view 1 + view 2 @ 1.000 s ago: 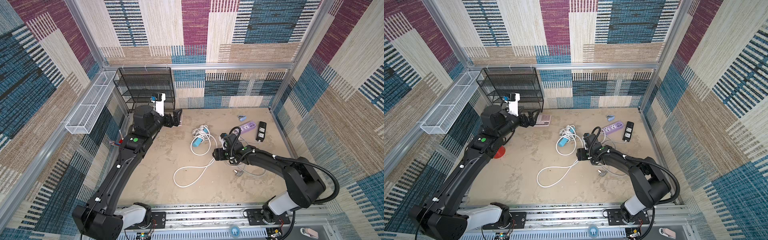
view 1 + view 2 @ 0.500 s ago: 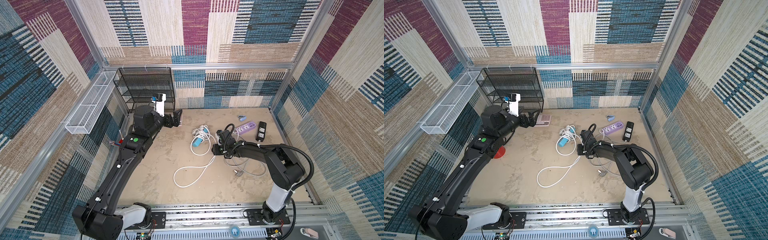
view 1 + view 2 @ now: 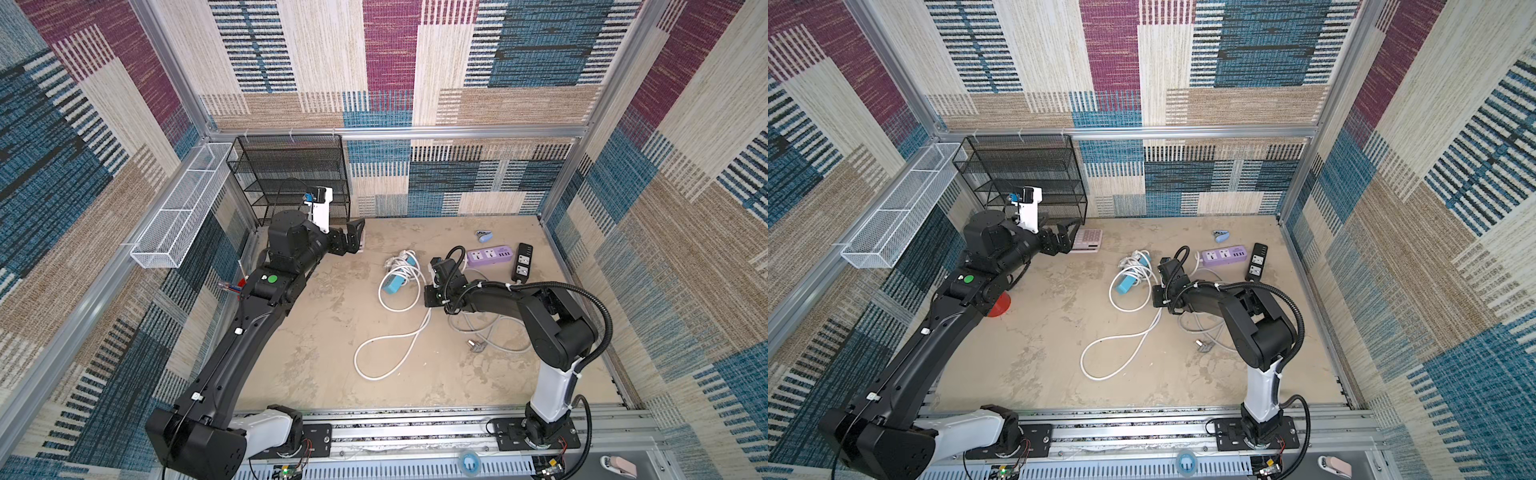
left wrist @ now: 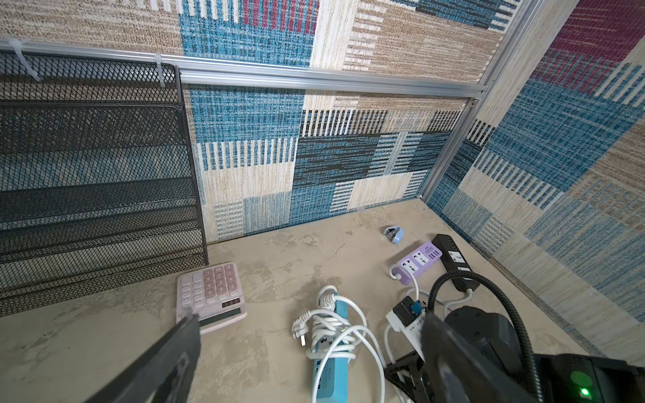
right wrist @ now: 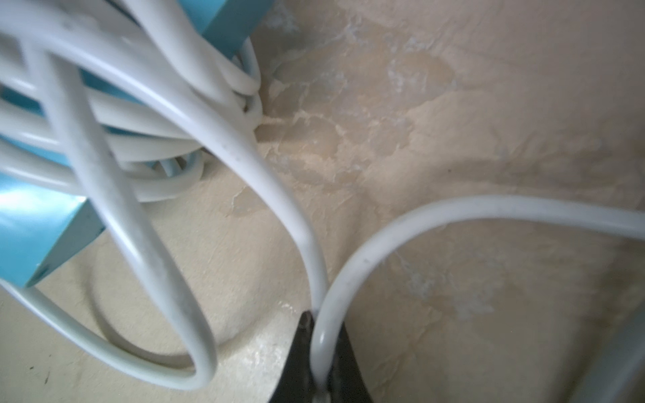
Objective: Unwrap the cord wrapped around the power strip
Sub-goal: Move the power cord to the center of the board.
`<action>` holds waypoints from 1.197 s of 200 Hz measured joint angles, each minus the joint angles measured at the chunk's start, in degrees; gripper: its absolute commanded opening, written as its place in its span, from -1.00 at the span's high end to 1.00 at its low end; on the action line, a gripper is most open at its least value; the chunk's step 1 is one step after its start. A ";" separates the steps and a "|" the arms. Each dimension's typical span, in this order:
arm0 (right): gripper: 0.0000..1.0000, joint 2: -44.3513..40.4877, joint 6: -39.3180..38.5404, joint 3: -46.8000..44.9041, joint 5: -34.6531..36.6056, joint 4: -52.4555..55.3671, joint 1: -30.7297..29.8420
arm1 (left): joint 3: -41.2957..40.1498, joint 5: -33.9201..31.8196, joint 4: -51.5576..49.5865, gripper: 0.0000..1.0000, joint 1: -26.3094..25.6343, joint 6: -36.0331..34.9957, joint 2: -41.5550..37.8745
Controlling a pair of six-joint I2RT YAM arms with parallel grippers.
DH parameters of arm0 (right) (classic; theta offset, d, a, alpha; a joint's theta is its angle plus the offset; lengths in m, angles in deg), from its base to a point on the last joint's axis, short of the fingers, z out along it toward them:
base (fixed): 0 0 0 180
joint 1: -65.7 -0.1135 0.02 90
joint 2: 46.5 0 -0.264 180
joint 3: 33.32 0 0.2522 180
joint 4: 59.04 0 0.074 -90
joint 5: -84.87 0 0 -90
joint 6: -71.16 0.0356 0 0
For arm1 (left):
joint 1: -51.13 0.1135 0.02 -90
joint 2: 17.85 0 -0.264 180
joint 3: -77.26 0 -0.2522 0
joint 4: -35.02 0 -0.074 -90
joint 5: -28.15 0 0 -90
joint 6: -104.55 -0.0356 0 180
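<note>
REMOTE RIG, DESK VIEW: My right claw (image 5: 324, 326) is pressed tight on a bend of the white cord (image 5: 241, 153), low over the desk (image 3: 316, 345) and just beside the blue strip (image 3: 394, 285). The blue strip lies flat near the middle of the desk, with several turns of cord bunched around its far half and the plug (image 4: 299, 333) tucked against the bundle. Slack cord spills off in one loop around the near end and a longer loop trailing towards the front edge of the desk. My left claw (image 3: 354, 237) hangs with its fingers spread wide and nothing between them, by the black rack (image 3: 291, 178) and near a pink calculator (image 4: 209, 296), well apart from the blue strip. A purple strip (image 3: 488, 255) and a black strip (image 3: 523, 262) sit side by side at the far right of the desk, and a white basket (image 3: 178, 216) hangs on the left wall
</note>
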 measured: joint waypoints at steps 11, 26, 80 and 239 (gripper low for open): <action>1.00 -1.14 -0.22 0.07 0.11 2.14 0.17 | 0.00 0.00 0.00 -0.98 0.00 -0.02 -0.02; 1.00 -3.80 -1.07 1.01 0.57 4.90 0.57 | 0.00 0.00 0.00 -0.98 0.02 -0.02 -0.07; 1.00 -16.85 -4.15 3.78 3.06 11.21 6.34 | -0.02 0.00 0.00 -0.98 0.00 -0.02 -0.48; 0.05 -22.84 -8.92 -8.26 6.71 14.82 30.42 | -0.33 -0.15 0.02 -0.98 0.04 -0.07 -1.27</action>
